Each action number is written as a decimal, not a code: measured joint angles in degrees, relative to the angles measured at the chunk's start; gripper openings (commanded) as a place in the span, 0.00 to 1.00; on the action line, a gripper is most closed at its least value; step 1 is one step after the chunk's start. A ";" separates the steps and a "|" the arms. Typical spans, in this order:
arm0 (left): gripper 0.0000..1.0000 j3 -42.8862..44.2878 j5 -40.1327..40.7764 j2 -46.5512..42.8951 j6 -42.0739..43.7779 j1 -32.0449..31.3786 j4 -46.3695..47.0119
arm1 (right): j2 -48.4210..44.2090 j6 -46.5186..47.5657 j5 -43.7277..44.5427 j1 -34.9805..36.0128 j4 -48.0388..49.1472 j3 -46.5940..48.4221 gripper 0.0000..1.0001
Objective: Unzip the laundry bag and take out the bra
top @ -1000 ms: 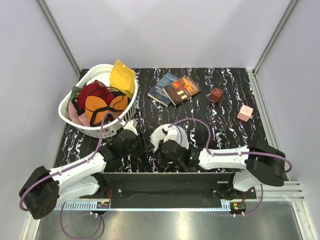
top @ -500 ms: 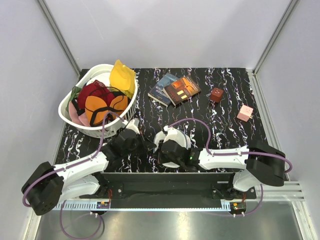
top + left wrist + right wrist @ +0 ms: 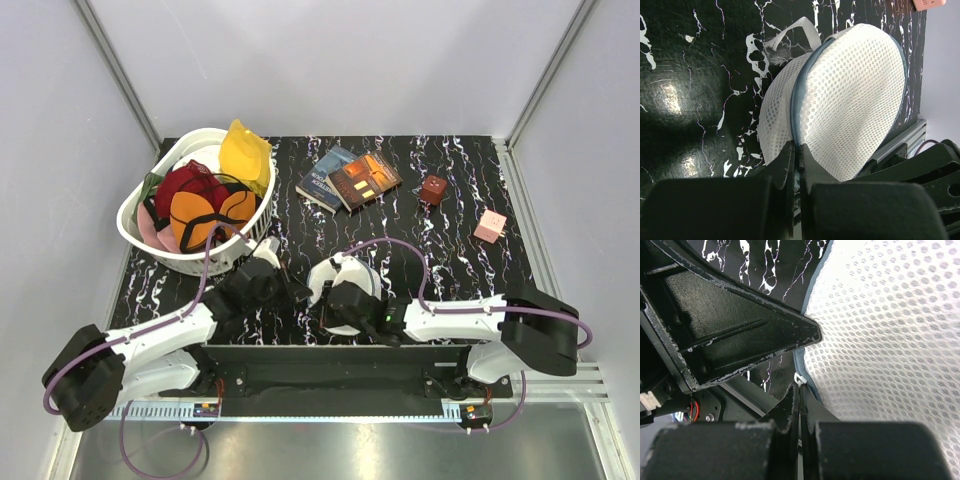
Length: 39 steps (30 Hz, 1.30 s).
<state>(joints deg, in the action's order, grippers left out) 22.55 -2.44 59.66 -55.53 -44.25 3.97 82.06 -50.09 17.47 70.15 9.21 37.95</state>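
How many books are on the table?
2. A blue book lies at the back middle of the table, and a dark orange-marked book overlaps its right edge. None seem hidden.

One laundry bag (image 3: 332, 271) and one white basket (image 3: 160, 255). Two books, one blue (image 3: 320, 180), one brown (image 3: 366, 180). Two small cubes, red (image 3: 433, 189) and pink (image 3: 490, 226).

Round white mesh laundry bag (image 3: 850, 95) on edge, zip closed; seam between left fingers (image 3: 782, 167), zip pull (image 3: 799, 379) at right fingertips (image 3: 786, 407).
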 measured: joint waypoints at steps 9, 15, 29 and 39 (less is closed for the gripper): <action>0.00 0.37 0.26 0.00 0.57 0.74 -0.85 | -3.61 -1.55 0.72 0.00 -0.04 -3.17 0.00; 0.00 0.94 0.31 -0.15 1.40 1.77 -1.55 | -6.49 -2.64 1.53 0.00 -0.52 -5.29 0.00; 0.00 1.46 0.46 -0.72 3.67 5.18 -3.39 | -10.80 -4.24 3.06 0.00 -2.64 -8.98 0.00; 0.06 5.90 -0.11 2.84 6.78 5.20 -4.39 | -10.25 -4.20 3.04 0.00 -2.64 -8.92 0.00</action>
<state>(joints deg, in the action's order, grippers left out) 28.45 -2.55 62.50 -48.75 -39.05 -0.43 71.81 -54.28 20.51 70.15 6.57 29.04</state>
